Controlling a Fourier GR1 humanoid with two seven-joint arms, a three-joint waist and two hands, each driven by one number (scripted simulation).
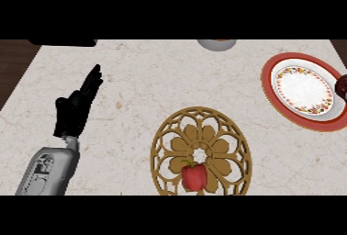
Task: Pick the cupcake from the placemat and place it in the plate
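My left hand (76, 108) sits at about 9 o'clock over the counter (156, 82), fingers straight and pressed together, pointing up toward 1 o'clock, holding nothing. Grey forearm (49, 170) comes in from 7 o'clock. My right hand doesn't show.

Placemat (201, 153), golden openwork round, at 6 o'clock. On it, near the bottom edge, a red pepper (194, 177) with green stem, upright-ish. I see no cupcake shape on the mat; the red thing there reads as a pepper.

Plate (305, 90) at 3 o'clock: white centre, flowery ring, wide red rim, well apart from the mat. A dark red round thing (341, 86) touches or overlaps the plate's right rim, cut off by the edge; can't tell what it is.

Grey bowl (217, 44) at 12 o'clock, mostly cut off. Dark object (62, 42) at 11 o'clock, unclear.
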